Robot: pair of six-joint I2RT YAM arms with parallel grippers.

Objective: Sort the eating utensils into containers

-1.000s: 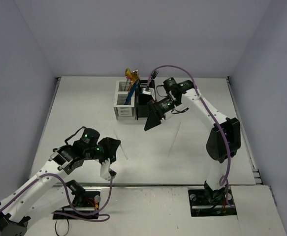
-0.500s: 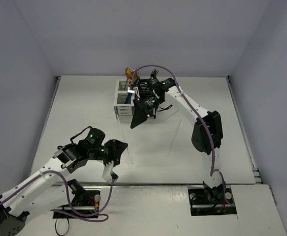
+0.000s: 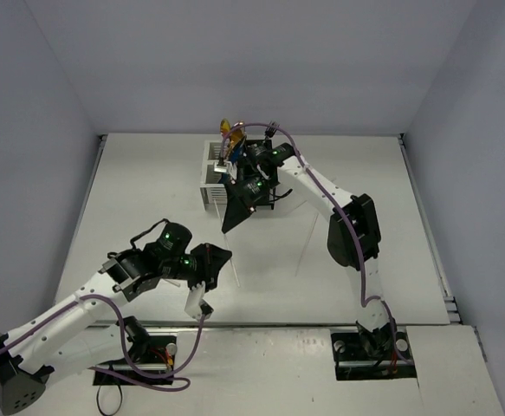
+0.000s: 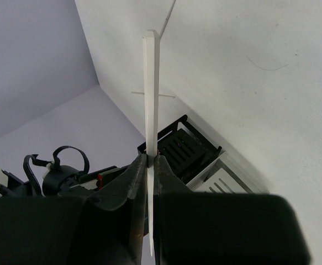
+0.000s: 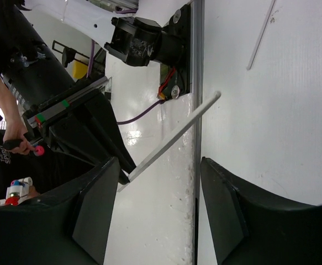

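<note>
Clamping a flat white stick (image 4: 151, 83) between its pressed-together fingers, our left gripper (image 4: 149, 161) hangs over the near table (image 3: 148, 191), well apart from the white caddy (image 3: 210, 178) and black caddy (image 4: 180, 148). Our right gripper (image 5: 161, 215) is spread wide by that pair, a pale stick (image 5: 172, 138) between its fingers, touching neither

Smooth, matt white plastic stick (image 4: 151, 94)

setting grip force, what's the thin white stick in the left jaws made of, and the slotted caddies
Thin white stick: likely plastic, matte, flat-sided. Black slotted caddy and white slotted caddy: smooth, evenly cut slats suggest moulded plastic, though painted metal is possible.
</note>
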